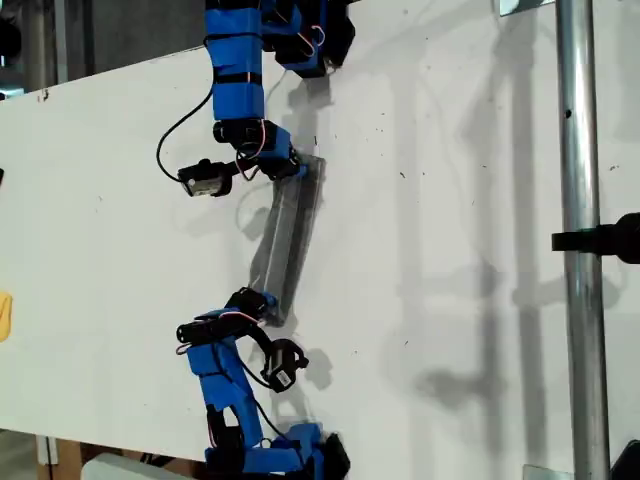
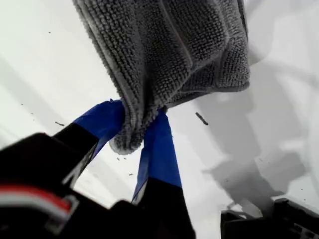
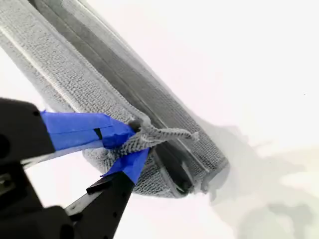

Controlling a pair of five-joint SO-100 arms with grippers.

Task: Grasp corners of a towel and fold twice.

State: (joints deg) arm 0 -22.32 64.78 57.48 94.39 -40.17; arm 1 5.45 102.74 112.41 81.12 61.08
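Note:
The grey towel [image 1: 290,235] is folded into a narrow band and held stretched above the white table [image 1: 100,250] between two blue arms. One gripper [image 1: 290,165] holds the end nearer the exterior view's top, another gripper [image 1: 262,305] the end nearer its bottom. I cannot tell which arm is first. My first gripper [image 2: 137,134] is shut on a bunched corner [image 2: 124,144] of the towel [image 2: 174,50], which spreads out beyond the fingers. My second gripper [image 3: 130,142] is shut on a corner [image 3: 164,133] at the end of the towel [image 3: 99,64], which runs away from it in layers.
A metal pole [image 1: 580,240] with a black clamp [image 1: 610,238] stands along the exterior view's right. A yellow object [image 1: 4,315] shows at the exterior view's left edge. The arms' bases sit at that view's top [image 1: 300,30] and bottom [image 1: 280,450].

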